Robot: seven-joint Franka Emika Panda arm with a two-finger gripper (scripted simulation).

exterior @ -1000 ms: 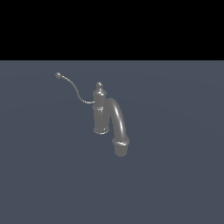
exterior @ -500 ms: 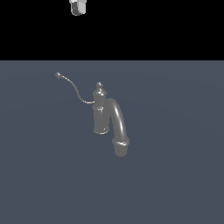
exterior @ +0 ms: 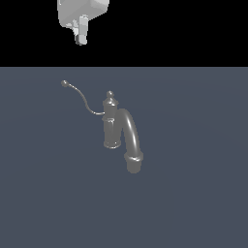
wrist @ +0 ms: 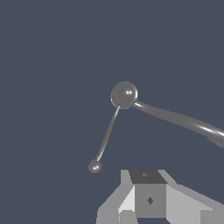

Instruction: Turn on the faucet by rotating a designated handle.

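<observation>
The faucet (exterior: 112, 127) is a dull grey tap standing on the blue-grey floor, with an upright post, a finial knob (exterior: 110, 94) and a thick arched spout (exterior: 131, 138). Its handle (exterior: 80, 97), a thin S-curved lever, runs from the post toward the exterior view's left and ends in a small ball tip (exterior: 64, 83). My gripper (exterior: 81, 40) hangs high above that tip, touching nothing, its fingers pressed together and empty. From the wrist view I look down on the knob (wrist: 124, 94), the handle (wrist: 107, 133), its ball tip (wrist: 94, 166) and my gripper (wrist: 148, 174).
The flat blue-grey floor (exterior: 193, 193) stretches around the faucet on all sides. Behind it the background is black.
My gripper has come down into the top of the exterior view, where it was absent a second ago. The faucet and handle have not moved.
</observation>
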